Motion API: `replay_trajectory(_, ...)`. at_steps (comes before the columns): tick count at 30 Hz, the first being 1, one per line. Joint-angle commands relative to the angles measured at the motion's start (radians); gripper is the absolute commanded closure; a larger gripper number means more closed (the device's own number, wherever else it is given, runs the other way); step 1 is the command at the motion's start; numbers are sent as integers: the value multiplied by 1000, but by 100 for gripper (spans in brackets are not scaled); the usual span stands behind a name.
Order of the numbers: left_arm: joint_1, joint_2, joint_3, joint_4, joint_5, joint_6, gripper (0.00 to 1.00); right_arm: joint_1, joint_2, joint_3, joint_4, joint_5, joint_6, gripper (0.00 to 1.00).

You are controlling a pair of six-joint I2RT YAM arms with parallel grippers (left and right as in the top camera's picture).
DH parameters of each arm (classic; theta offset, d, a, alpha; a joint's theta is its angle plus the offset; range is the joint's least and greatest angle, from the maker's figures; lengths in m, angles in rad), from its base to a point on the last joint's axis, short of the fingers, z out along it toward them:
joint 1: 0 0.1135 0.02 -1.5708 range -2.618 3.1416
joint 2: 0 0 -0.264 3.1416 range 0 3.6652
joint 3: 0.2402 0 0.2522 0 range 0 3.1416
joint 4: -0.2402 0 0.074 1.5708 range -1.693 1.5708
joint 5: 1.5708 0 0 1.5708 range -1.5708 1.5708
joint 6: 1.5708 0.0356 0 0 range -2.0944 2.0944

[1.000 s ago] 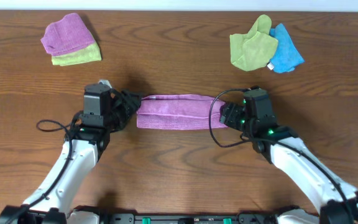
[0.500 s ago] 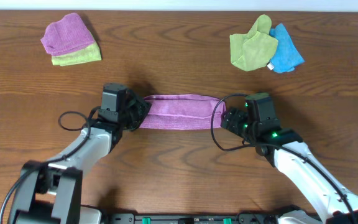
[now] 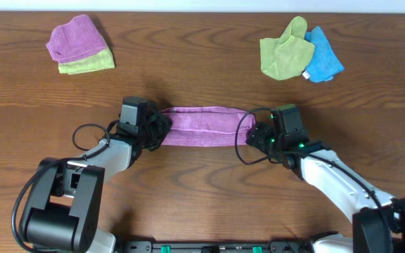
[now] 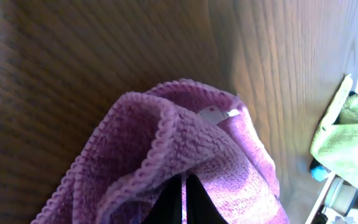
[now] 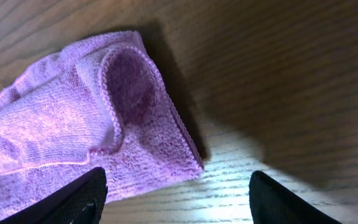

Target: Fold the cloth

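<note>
L gripper [image 4: 183, 186] & R gripper [image 5: 179, 183] both lowered. L clamped on end of cloth [image 3: 202, 126]; R wide open, holding nothing. White tag [image 4: 212, 114] (text unreadable); purple folded strip.

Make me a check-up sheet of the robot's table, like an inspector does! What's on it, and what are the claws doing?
Surface: brown wooden table, no spills seen.
Job's things: the cloth, purple, lies folded into a long strip between the arms. Its white tag shows at the left end.
Clutter: second purple cloth on a lime-green cloth, far left. Green cloth overlapping a blue cloth, far right.
Grippers: left gripper shut on the cloth's left end. Right gripper open at its right end.
Cables: black cable loops beside the left arm and the right arm, the right one crossing over the cloth's right end.
Surroundings: pale strip beyond the far edge; nothing else seen.
</note>
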Motion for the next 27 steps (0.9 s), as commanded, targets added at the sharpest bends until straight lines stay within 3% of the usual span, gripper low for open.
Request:
replay_trajectory(1, -3, 25, 19, 2, -23, -1, 94, -10, 18, 1, 7, -13, 22, 27)
replay_trajectory(19, -4, 50, 19, -1, -22, -1, 94, 59, 140, 1, 153, -35, 105, 28)
replay_trajectory(27, -4, 50, 19, -2, -21, -1, 94, 80, 170, 0, 181, 5, 108, 46)
